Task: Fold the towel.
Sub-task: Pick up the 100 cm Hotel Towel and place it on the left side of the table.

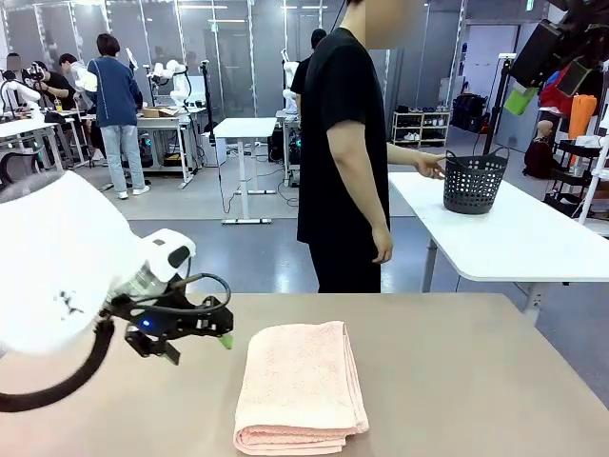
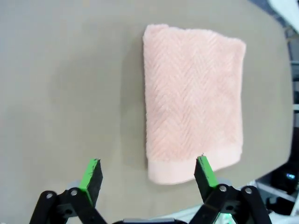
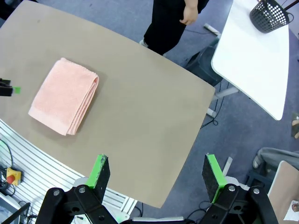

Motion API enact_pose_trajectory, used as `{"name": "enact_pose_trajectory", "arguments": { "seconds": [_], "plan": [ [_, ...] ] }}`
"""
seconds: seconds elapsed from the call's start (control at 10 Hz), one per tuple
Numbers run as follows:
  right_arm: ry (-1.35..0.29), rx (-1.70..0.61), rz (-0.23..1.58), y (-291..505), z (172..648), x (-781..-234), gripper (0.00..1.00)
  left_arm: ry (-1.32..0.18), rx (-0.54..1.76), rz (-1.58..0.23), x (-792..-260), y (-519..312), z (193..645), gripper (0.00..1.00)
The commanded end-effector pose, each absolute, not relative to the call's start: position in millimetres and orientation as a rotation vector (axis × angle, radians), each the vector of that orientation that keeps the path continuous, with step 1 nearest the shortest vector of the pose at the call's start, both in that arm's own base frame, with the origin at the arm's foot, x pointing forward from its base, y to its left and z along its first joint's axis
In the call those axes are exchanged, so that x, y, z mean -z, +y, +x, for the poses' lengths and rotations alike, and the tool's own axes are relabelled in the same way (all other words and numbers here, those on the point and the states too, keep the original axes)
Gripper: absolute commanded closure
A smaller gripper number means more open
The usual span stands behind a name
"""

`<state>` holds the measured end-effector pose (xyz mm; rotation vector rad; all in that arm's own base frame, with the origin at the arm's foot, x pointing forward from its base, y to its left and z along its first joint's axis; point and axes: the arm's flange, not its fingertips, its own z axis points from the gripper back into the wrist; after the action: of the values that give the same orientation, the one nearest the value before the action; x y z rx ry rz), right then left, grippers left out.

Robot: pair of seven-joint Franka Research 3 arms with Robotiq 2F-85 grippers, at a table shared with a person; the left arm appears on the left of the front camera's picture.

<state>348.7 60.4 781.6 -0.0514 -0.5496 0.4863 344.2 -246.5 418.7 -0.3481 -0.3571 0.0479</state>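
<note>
towel (image 1: 302,386): salmon-pink terry with a herringbone zigzag weave, already folded into a neat thick rectangle and lying flat on the tan table (image 1: 476,381), a bit left of the middle. In the right wrist view (image 3: 63,95) you can see the stacked layers along one long side, so it's several folds deep. The plain hem band is at the end nearest the left wrist cam (image 2: 191,100).

left gripper (image 1: 195,338): hanging well above the table off the towel's left side, near it but not touching. Fingers spread wide apart, nothing between them. From its own wrist cam (image 2: 148,175) the right-hand green pad (image 2: 204,171) overlaps the towel's hem corner in the picture; it doesn't actually touch there.

right gripper (image 3: 156,177): up high over the table's edge, well away from the towel, looking down on the whole tabletop. Jaws wide apart, holding nothing. Green pads (image 3: 99,170) are bare.

person (image 1: 344,152): black t-shirt and black trousers, standing at the far side of the table, turned sideways, one hand (image 1: 433,167) reaching toward the next table.

basket (image 1: 473,181): dark grey perforated plastic, sitting on the white table (image 1: 533,238) behind; the person's hand is right at its rim.
</note>
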Motion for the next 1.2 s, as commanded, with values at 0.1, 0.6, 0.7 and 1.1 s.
{"name": "enact_pose_trajectory", "arguments": {
  "seconds": [0.1,0.6,0.7,1.1],
  "plan": [
    [-0.548,-0.487,-0.054,59.0,349.6,-782.3,0.0,-0.399,-0.038,-0.507,-339.4,-241.5,325.2,0.0],
    [-0.548,-0.487,-0.054,59.0,349.6,-782.3,0.0,-0.466,0.02,-0.605,-294.2,-239.2,340.1,0.0],
    [-0.548,-0.487,-0.054,59.0,349.6,-782.3,0.0,-0.439,0.029,-0.614,-289.7,-237.1,344.5,0.0],
    [-0.548,-0.487,-0.054,59.0,349.6,-782.3,0.0,-0.415,0.021,-0.6,-353.9,-237.5,341.3,0.0]
  ]
}}
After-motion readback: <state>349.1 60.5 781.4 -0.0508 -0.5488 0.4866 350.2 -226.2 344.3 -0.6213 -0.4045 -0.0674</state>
